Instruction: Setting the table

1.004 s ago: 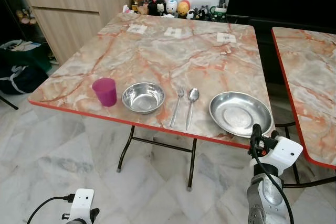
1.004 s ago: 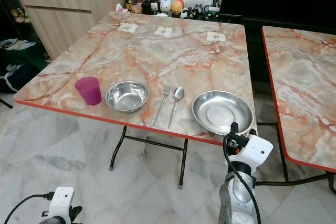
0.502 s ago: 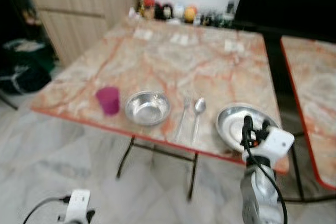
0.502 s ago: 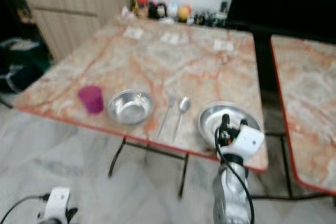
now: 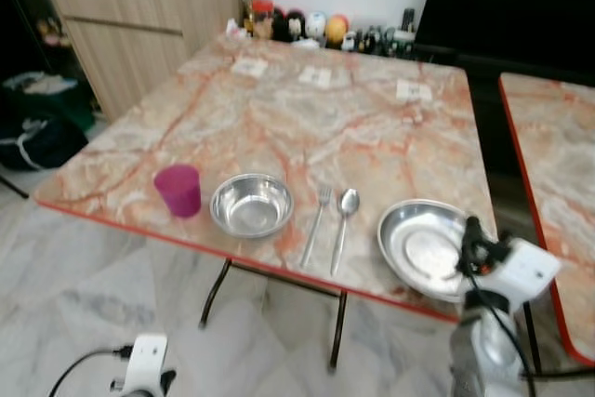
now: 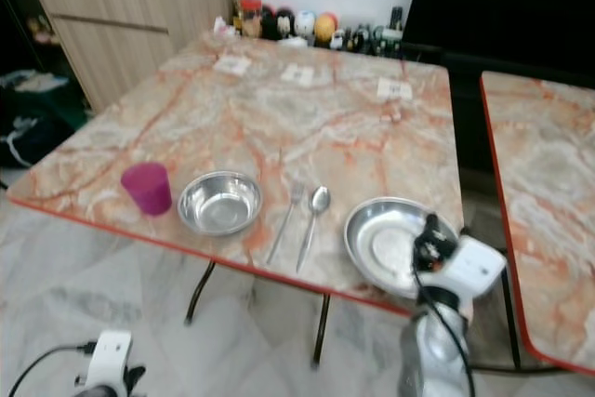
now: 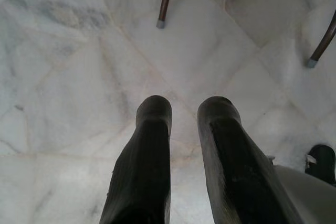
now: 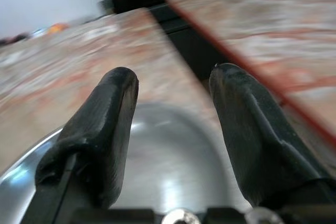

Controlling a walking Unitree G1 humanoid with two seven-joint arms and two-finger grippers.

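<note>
A marble-pattern table (image 5: 307, 127) carries a row near its front edge: a purple cup (image 5: 178, 190), a steel bowl (image 5: 251, 205), a fork (image 5: 317, 213), a spoon (image 5: 342, 218) and a steel plate (image 5: 423, 246). My right gripper (image 8: 174, 74) is open at the plate's (image 8: 157, 156) near right rim, fingers pointing across the dish, nothing between them. Its white wrist (image 5: 521, 267) is at the table's front right corner. My left gripper (image 7: 184, 106) hangs low over the floor, its fingers a narrow gap apart and holding nothing.
A second marble table (image 5: 558, 155) stands close on the right, across a narrow gap. Figurines (image 5: 316, 27) and paper cards (image 5: 321, 74) lie at the far edge. A wooden cabinet (image 5: 139, 16) and dark bags (image 5: 37, 127) are on the left. Table legs (image 5: 218, 295) stand on white tiles.
The camera has shifted and its view is still a little blurred. My right gripper has shifted a little at the plate's near rim. The left arm still hangs.
</note>
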